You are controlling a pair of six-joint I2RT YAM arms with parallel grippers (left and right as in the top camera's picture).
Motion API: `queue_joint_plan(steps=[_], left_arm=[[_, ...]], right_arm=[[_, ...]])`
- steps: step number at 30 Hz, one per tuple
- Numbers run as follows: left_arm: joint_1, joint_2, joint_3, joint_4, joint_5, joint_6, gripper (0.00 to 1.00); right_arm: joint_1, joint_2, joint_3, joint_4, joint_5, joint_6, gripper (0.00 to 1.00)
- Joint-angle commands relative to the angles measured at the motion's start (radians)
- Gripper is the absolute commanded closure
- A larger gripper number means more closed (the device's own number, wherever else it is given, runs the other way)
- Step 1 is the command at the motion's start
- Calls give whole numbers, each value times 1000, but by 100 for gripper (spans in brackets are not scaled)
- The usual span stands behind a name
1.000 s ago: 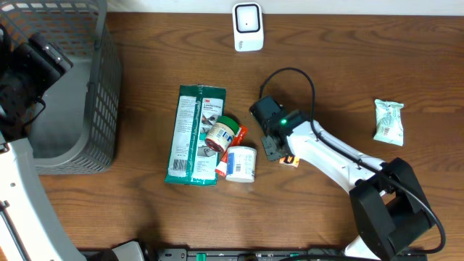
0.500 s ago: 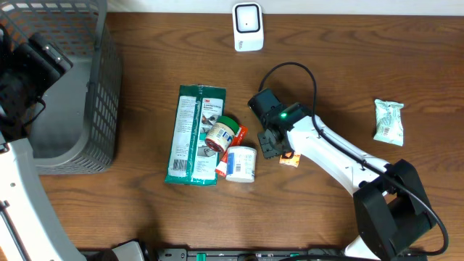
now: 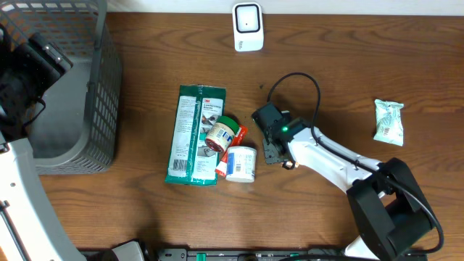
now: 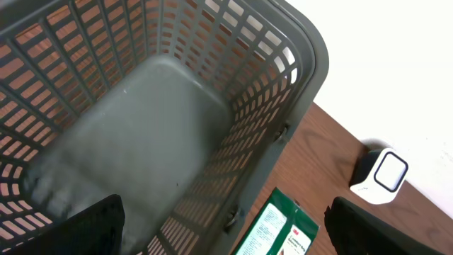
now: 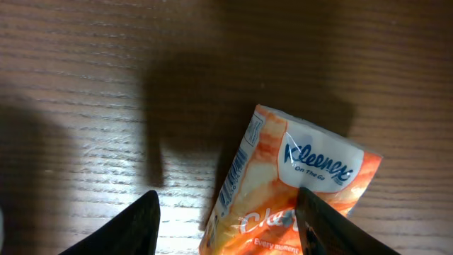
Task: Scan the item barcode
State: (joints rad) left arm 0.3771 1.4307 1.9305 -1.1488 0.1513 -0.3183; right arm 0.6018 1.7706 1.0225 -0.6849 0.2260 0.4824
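The right fingers are being spread wider over the tissue pack on the tabletop; released, nothing is being grasped yet for scanning.

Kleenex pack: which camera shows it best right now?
Right wrist: the Kleenex pack lies close below, logo readable. Overhead shows only an orange sliver beside the right end effector. Left wrist shows none of it.
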Motion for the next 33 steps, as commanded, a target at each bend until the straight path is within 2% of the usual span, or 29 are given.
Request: queue_joint_plan(steps=[1, 10, 18, 25, 28, 32, 33], left_arm=[[4, 1, 2, -2, -2, -9, 12], [4, 1, 2, -2, -2, -9, 12], [4, 1, 2, -2, -2, -9, 12], [4, 1, 2, -2, -2, -9, 12], [4, 1, 2, -2, -2, -9, 12], [4, 1, 2, -2, -2, -9, 12], [4, 1, 2, -2, -2, -9, 12]], right_arm=[[-2, -16, -55, 24, 55, 21, 43], [-30, -16, -64, 22, 88, 8, 40], [-95, -16, -60, 54, 87, -151, 36], [-97, -47, 49, -59, 83, -222, 34], [-98, -76, 105, -152, 81, -177, 34], [-99, -95, 123, -257, 61, -5, 33], [-99, -95, 119, -263, 45, 16, 30]])
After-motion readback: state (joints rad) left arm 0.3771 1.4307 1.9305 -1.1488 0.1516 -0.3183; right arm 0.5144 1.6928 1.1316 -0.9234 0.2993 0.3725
